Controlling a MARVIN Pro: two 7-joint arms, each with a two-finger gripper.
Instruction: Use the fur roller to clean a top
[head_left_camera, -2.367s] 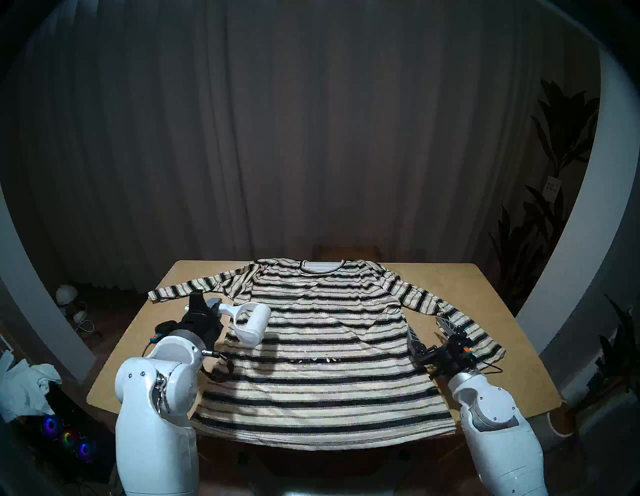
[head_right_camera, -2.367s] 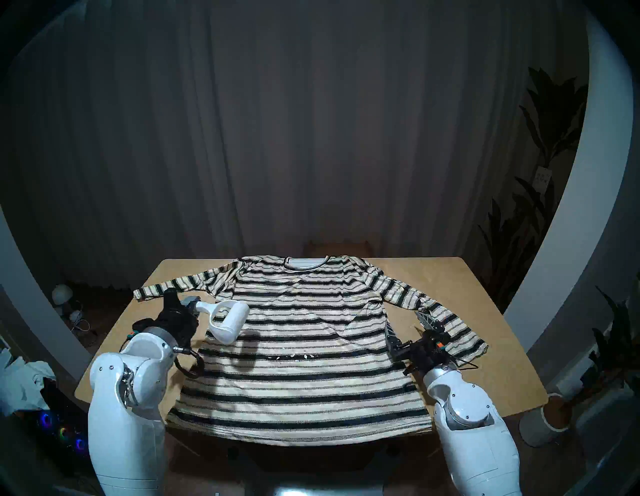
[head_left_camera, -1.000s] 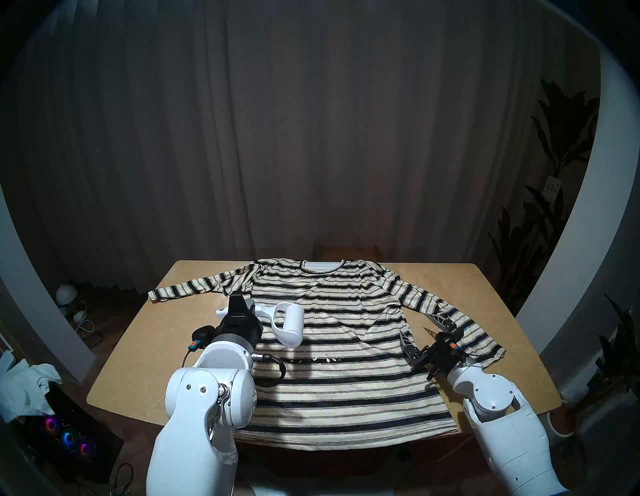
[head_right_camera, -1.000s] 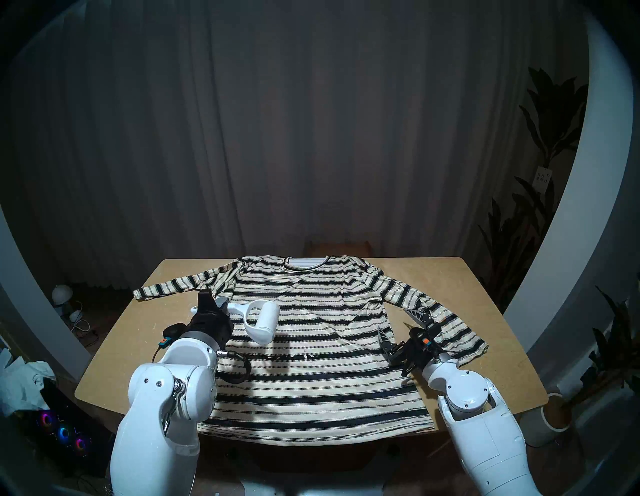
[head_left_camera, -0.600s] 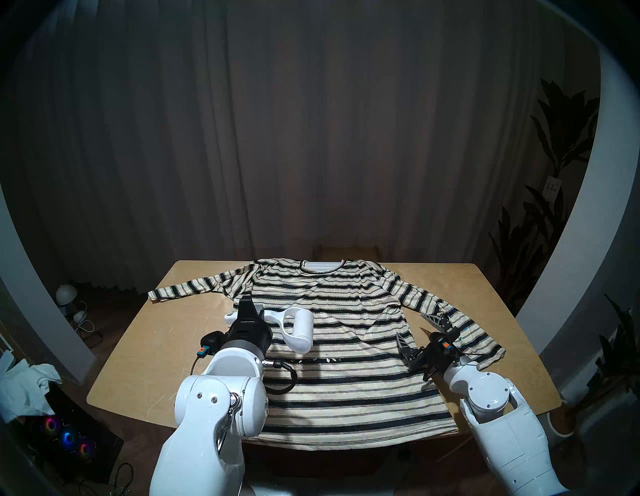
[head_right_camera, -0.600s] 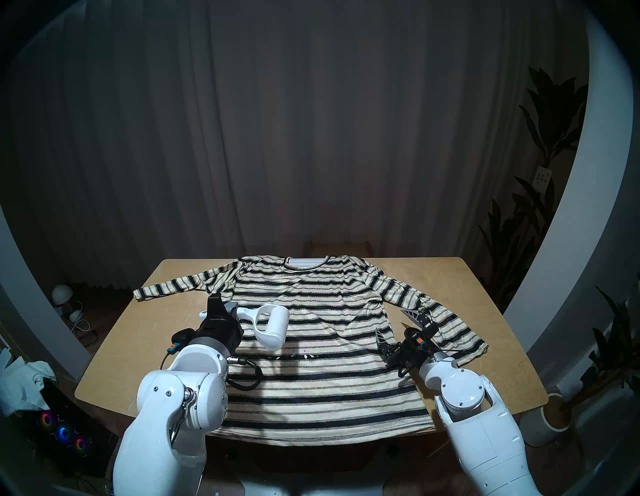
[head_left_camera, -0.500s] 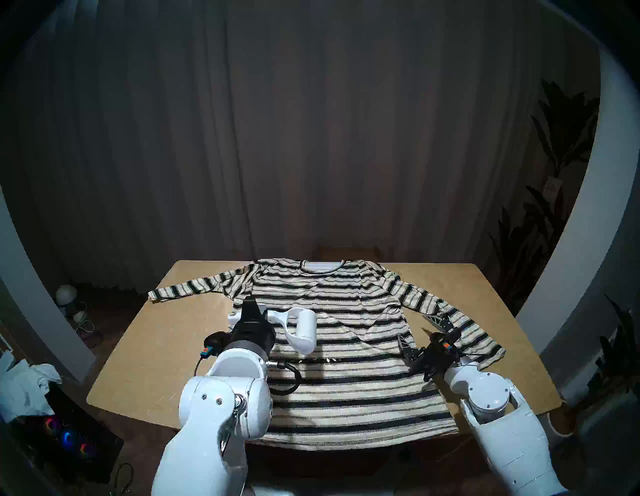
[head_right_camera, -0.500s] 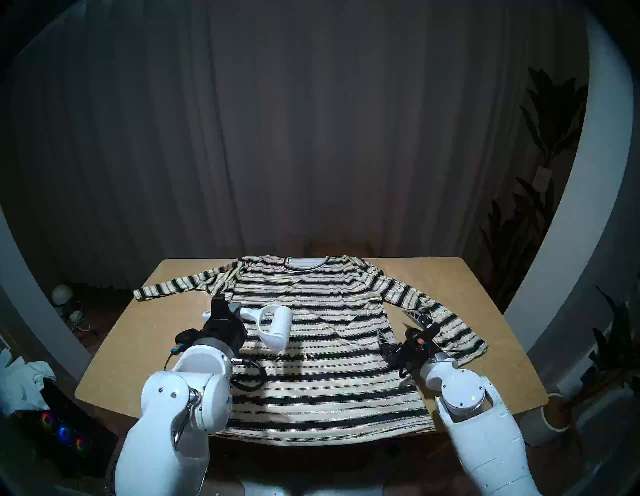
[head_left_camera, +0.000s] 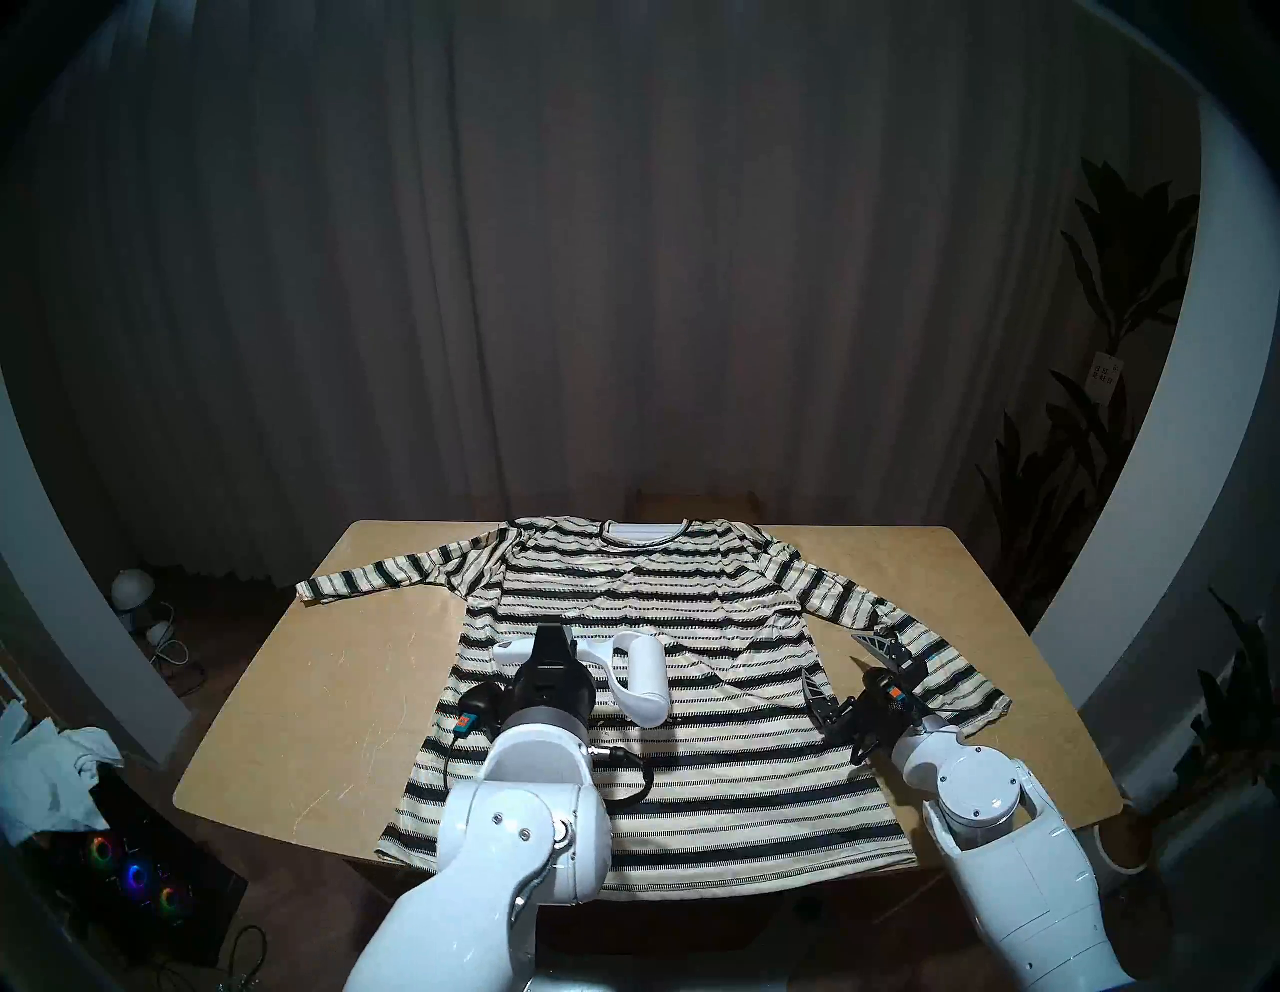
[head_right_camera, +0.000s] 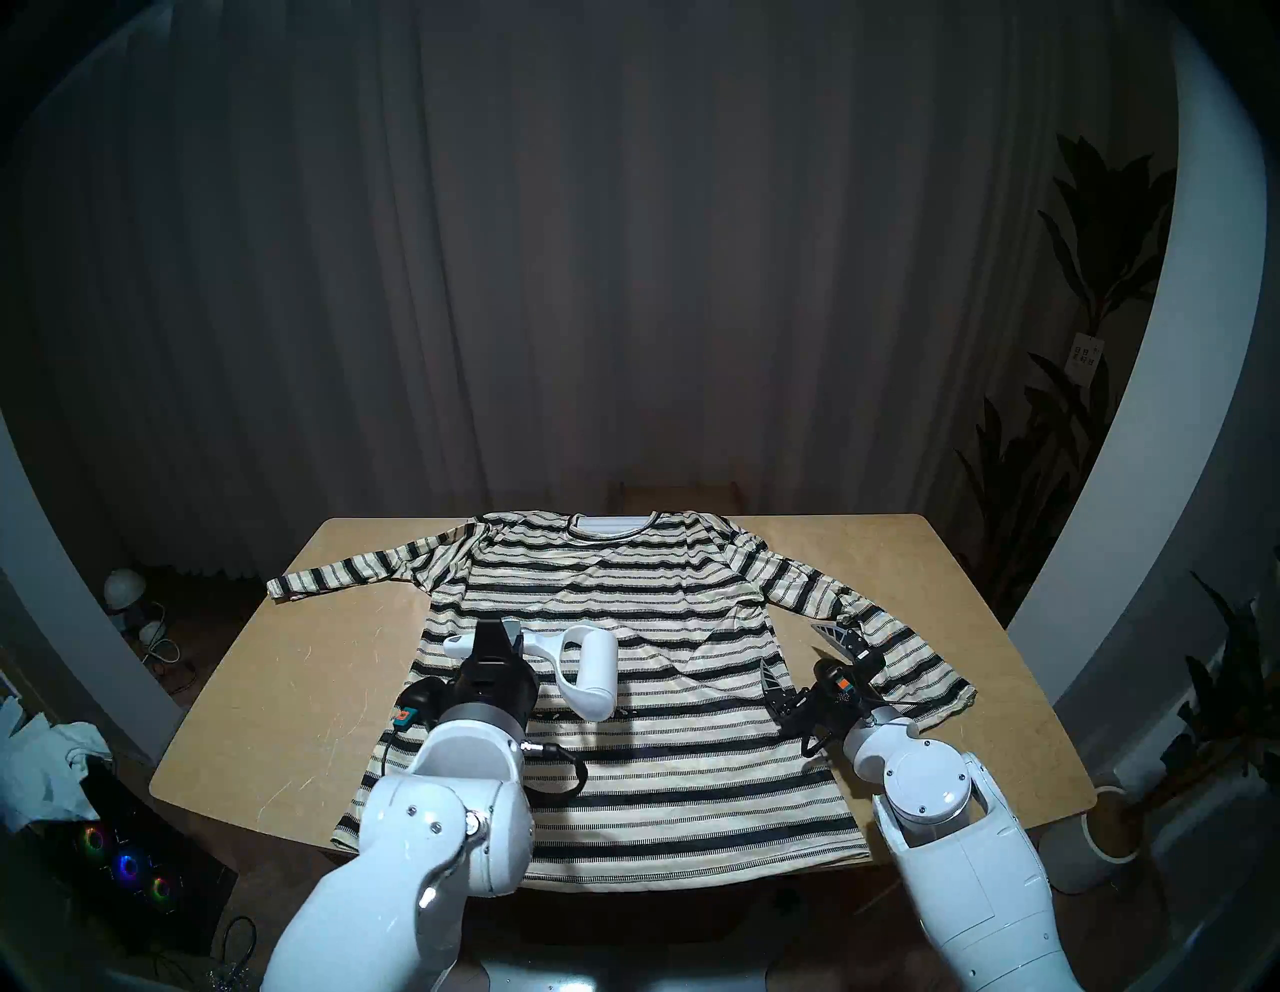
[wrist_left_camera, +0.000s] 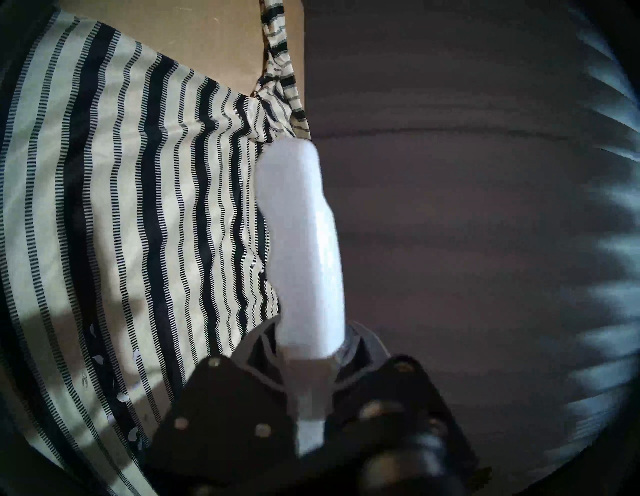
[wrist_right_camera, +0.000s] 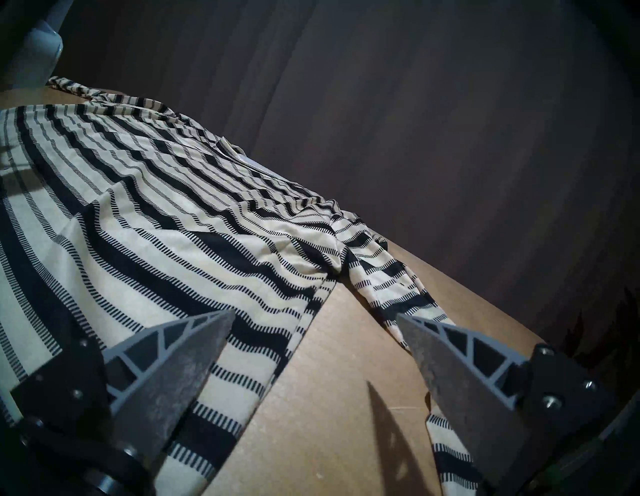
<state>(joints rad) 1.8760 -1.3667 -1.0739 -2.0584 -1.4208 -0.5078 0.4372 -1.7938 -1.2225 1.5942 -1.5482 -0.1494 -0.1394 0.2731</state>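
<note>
The striped top (head_left_camera: 692, 596) (head_right_camera: 623, 589) lies flat on the wooden table (head_left_camera: 332, 693), neck at the far edge. My left gripper (head_left_camera: 554, 641) (head_right_camera: 500, 634) is shut on the handle of the white fur roller (head_left_camera: 641, 675) (head_right_camera: 592, 675) and holds it over the middle of the top. The roller's handle stands in the middle of the left wrist view (wrist_left_camera: 301, 242), with striped cloth (wrist_left_camera: 121, 207) beside it. White specks (wrist_left_camera: 117, 398) lie on a dark stripe near the roller. My right gripper (head_left_camera: 841, 665) (wrist_right_camera: 311, 322) is open and empty above the top's right side seam (wrist_right_camera: 304, 329).
The top's right sleeve (head_left_camera: 921, 658) runs past my right gripper toward the table's right edge. The left sleeve (head_left_camera: 374, 575) lies at the far left. A dark curtain (head_left_camera: 623, 277) hangs behind. Bare table shows at the left (head_right_camera: 277, 693) and right (head_right_camera: 1004, 693).
My left gripper has carried the roller rightward from the top's left edge to over its middle. My right gripper stayed open and shifted slightly by the right seam.
</note>
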